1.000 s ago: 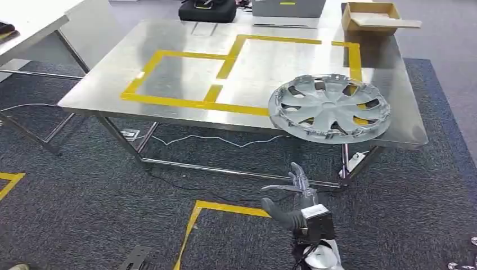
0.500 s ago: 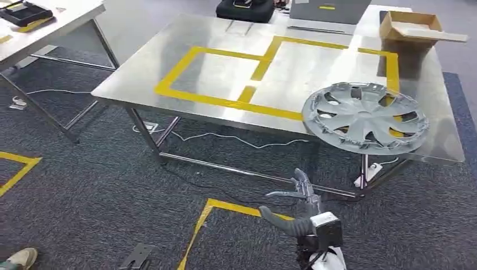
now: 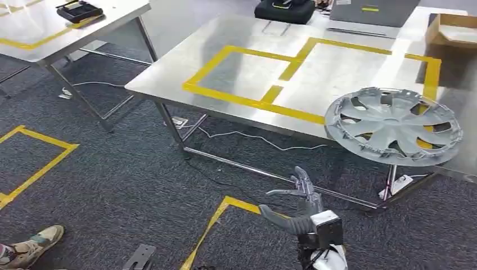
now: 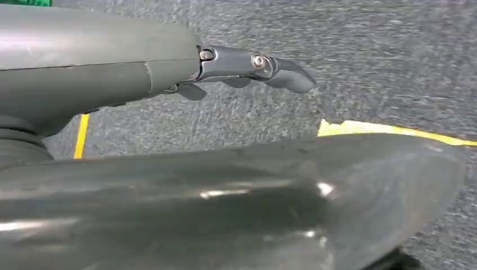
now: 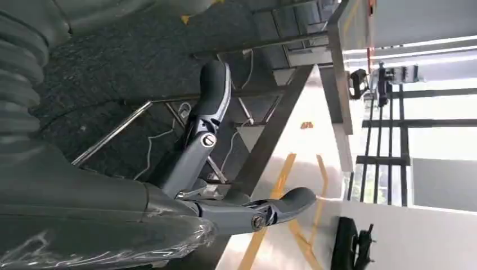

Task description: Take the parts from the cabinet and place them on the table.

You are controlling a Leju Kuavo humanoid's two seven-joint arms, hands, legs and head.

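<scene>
A silver hubcap [image 3: 394, 125] lies flat on the steel table [image 3: 247, 67], at its near right corner, with its rim reaching past the front edge. My right hand [image 3: 297, 203] hangs low in front of the table, over the carpet, fingers spread and holding nothing. In the right wrist view the same hand [image 5: 194, 154] points at the table's front edge and top. My left hand [image 4: 225, 62] hangs over the grey carpet with a finger stretched out and nothing in it.
Yellow tape marks rectangles on the steel table. At its far edge are a black bag [image 3: 284, 10], a grey case [image 3: 368, 11] and a cardboard box [image 3: 453, 28]. A second table [image 3: 67, 34] stands at the left. A person's shoe [image 3: 28, 250] is on the carpet at bottom left.
The camera has swung left, so the table and hubcap have slid right in the picture. The second table and a person's shoe have come further into view. My right hand keeps its pose.
</scene>
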